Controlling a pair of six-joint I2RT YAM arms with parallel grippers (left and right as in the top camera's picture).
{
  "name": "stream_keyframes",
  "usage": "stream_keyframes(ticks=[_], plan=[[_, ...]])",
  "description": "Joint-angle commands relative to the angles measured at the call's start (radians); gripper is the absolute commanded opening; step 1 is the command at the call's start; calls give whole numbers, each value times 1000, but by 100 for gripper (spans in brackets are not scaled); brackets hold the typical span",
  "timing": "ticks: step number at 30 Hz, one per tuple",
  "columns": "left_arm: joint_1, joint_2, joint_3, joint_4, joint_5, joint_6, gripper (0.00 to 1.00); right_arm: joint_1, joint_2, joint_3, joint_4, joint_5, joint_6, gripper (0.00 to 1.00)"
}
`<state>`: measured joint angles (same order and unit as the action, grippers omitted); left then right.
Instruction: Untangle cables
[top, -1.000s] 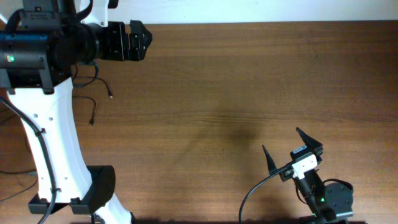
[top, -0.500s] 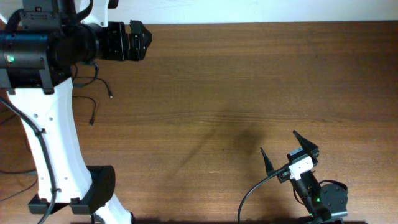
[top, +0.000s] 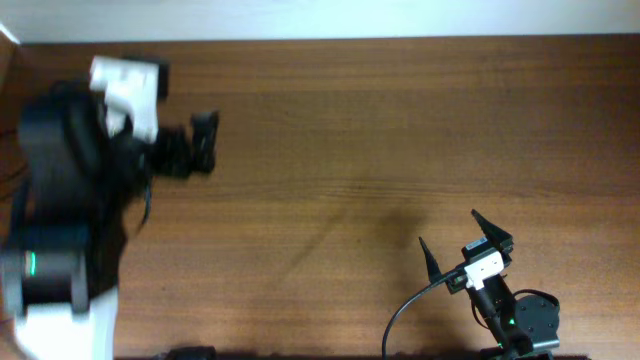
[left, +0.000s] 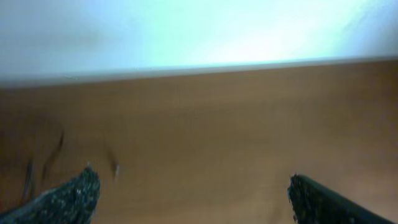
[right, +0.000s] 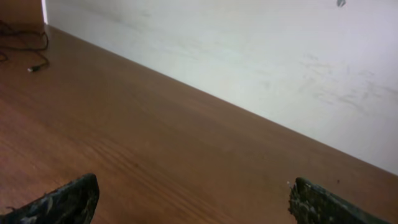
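Brown wood-grain bench (right: 186, 155), matte. In the right wrist view it's bare except the far-left corner. The cables (right: 25, 40) sit there as thin black slack loops, close to the white wall (right: 249, 50). One strand ends in a small pale plug (right: 30, 69). Right tool (right: 199, 202) is spread wide with nothing between; its dark rough-textured fingertips sit at the bottom corners. The cables lie far ahead and to its left, well apart.

Left wrist view is soft all over. Left tool (left: 189, 199) is also wide and empty, with speckled dark tips at both lower corners. There are a few thin dark streaks on the bench ahead and left of the left finger; I read these as the cables. They run mostly away from the camera, not across it. Too blurred to tell knots or plug ends.

Overhead: the left arm is a blurred mass over the left end of the bench, and I can't pick the cables out here. The right tool sits at the near-right, fingers splayed, far from that end.

My read: the left arm is clearly nearer. The next move turns on bringing the left tool leftward and down, fingers straddling a strand across its length. The cord is thin, limp and flat on the wood, so the pads need to go right down to the surface.
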<state>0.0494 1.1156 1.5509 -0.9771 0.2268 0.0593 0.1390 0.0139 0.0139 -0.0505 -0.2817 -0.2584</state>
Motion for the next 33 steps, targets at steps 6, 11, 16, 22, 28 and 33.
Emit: stream_keyframes(ticks=[6,11,16,22,28,33], plan=[[107,-832,-1051,607,-6,-14,99,3,-11,-8,-4,5,4,99],[74,-1077,-1390,862,-24,-13,99,3,-11,-8,-4,5,4,99],[32,-1111,-1524,890,-93,-13,99,3,-11,-8,-4,5,4,99],[16,-1110,-1541,910,-86,-21,99,3,-11,-8,-4,5,4,99],[16,-1110,-1541,910,-86,-21,100,3,-11,-8,-4,5,4,99],[16,-1110,-1541,910,-86,-21,99,3,-11,-8,-4,5,4,99]])
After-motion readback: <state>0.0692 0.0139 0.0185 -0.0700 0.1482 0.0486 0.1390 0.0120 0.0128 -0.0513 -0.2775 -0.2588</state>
